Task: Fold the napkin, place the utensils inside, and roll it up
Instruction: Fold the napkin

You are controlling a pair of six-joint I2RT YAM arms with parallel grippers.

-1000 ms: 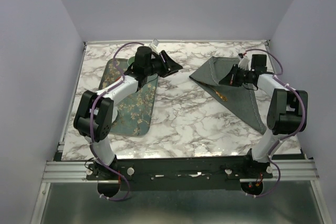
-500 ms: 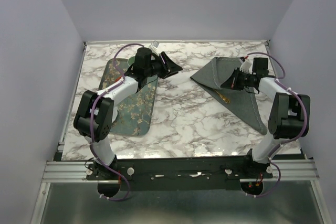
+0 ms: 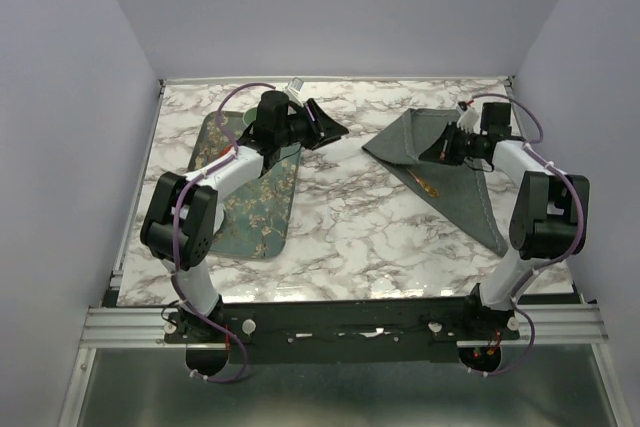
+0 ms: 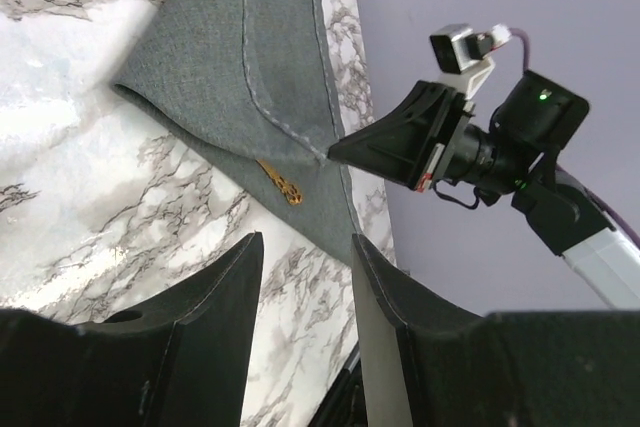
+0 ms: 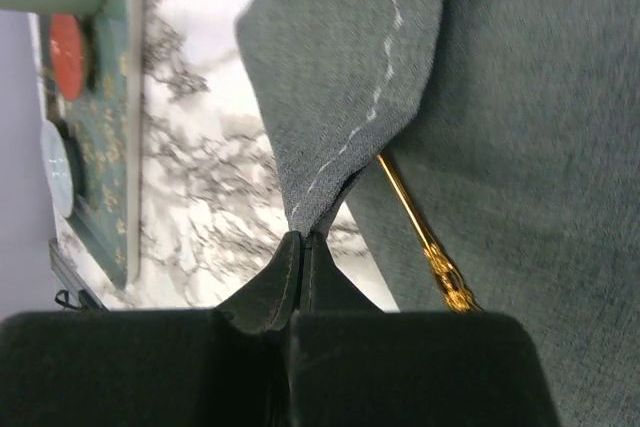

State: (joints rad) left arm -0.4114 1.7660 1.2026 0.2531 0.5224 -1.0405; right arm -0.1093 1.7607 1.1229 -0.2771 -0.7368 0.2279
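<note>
- My right gripper [image 5: 305, 245] is clamped shut on a hemmed corner of the napkin [image 5: 350, 67], holding that flap up so it can fold over.
- The napkin lies on the far right of the table [image 3: 330, 222], part-folded into a triangle, well apart from the tray [image 3: 262, 232].
- A gold utensil [image 5: 425, 237] lies on the lower layer, its handle showing from under the raised flap.
- My left gripper [image 3: 332, 129] hangs with jaws parted and empty, near the tray's far end; I judge it is kept clear of the fold.

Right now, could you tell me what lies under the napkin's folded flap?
A gold utensil handle pokes out from under the napkin flap; its other end and any further utensils are covered.
</note>
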